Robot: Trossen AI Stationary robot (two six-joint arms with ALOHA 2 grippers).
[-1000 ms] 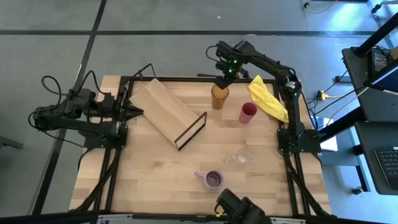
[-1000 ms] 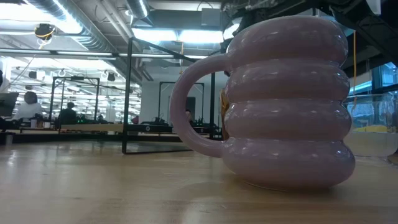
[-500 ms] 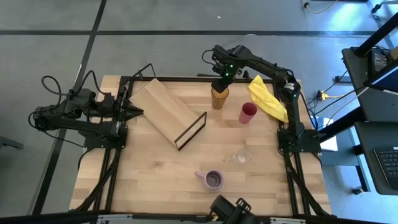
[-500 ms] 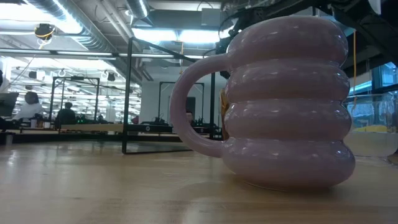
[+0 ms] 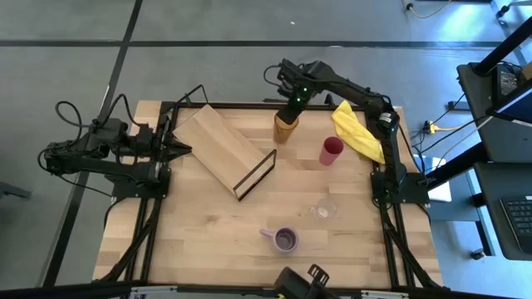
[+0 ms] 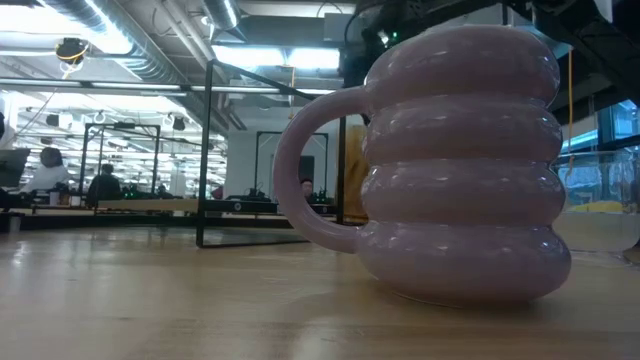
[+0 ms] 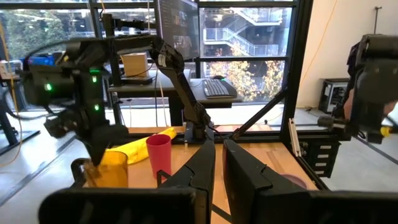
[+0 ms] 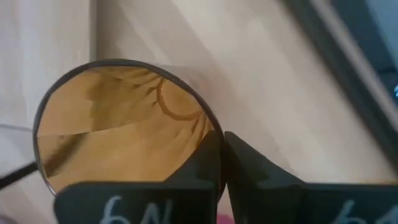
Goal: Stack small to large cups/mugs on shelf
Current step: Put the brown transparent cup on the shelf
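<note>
Pinching the amber tumbler [image 5: 285,129] by its rim, my right gripper [image 5: 290,110] is clamped. Shelf [image 5: 219,147] lies at nine o'clock. Left gripper [image 5: 181,150] waits there, nearly closed.

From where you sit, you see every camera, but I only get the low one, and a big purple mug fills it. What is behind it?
Observer: An amber tumbler stands near the far edge of the table, and the right pincer is shut on its rim.
Operator: Are there more cups?
Observer: Yes, a red cup stands beside a yellow cloth.
Operator: Where is the shelf?
Observer: The shelf lies slanted on the table's left half, with nothing on it.
Operator: And the other arm?
Observer: The left pincer waits at the shelf's left edge.
</note>
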